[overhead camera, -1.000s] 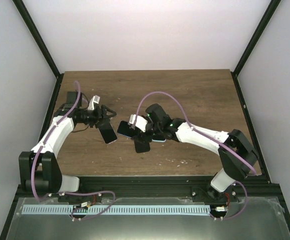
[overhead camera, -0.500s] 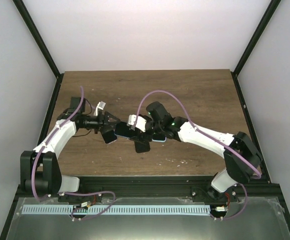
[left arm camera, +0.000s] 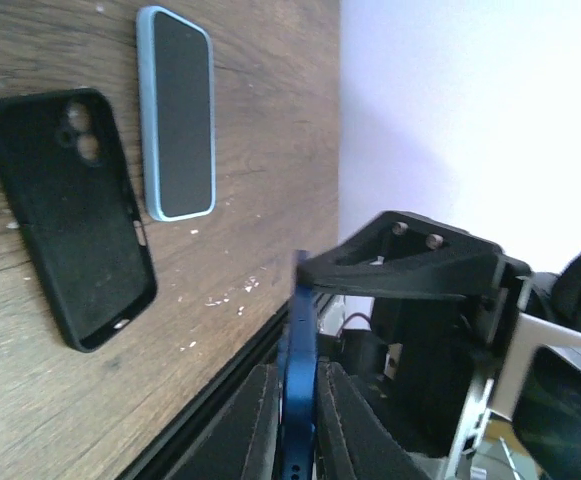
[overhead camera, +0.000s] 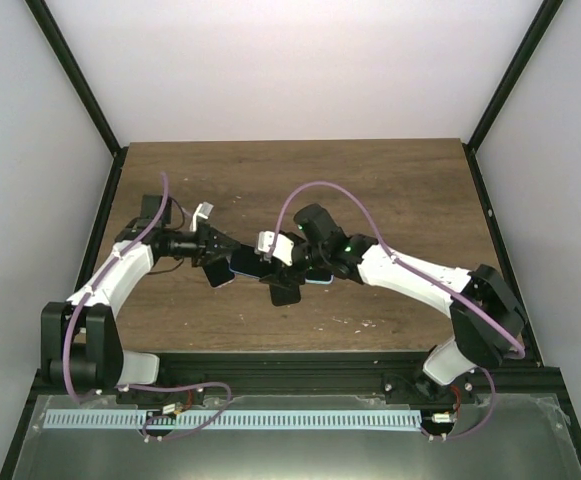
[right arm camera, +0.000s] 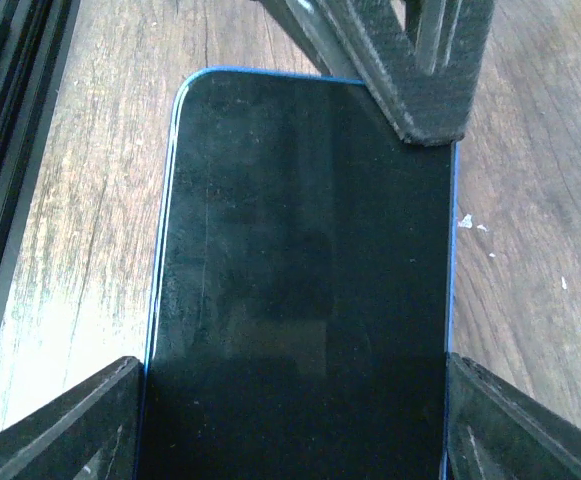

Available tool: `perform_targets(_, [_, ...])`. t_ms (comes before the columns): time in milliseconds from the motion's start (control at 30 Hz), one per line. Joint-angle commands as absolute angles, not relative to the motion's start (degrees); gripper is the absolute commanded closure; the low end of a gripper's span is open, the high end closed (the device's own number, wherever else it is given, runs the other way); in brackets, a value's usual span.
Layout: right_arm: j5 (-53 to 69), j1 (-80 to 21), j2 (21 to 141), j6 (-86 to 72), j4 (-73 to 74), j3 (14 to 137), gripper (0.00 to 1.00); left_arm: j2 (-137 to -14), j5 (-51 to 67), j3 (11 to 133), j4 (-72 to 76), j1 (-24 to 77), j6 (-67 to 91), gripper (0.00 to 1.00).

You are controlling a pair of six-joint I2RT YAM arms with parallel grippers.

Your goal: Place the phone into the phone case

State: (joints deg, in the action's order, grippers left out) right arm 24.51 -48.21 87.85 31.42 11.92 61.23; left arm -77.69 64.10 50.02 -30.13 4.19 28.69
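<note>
Near the black case, right gripper clamps the blue phone edgewise, left gripper pinches its faces (free one only once the other holds).

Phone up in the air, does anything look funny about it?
Yes. The dark blue phone is off the table, pinched by the left pincer and the right pincer at once. The black case lies empty on it, beside a second, light blue phone, which seems odd for one case.
</note>
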Motion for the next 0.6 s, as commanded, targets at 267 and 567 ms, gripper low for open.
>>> perform_targets(267, [19.5, -48.8, 81.9, 19.8, 2.4, 57.9, 0.01, -75.9, 64.4, 48.0, -25.3, 4.4, 33.3, 1.00])
perform_targets(567, [12.0, -48.7, 70.8, -17.5, -7.4, 49.9, 0.00, -74.4, 63.0, 46.5, -13.5, 4.4, 42.3, 1.00])
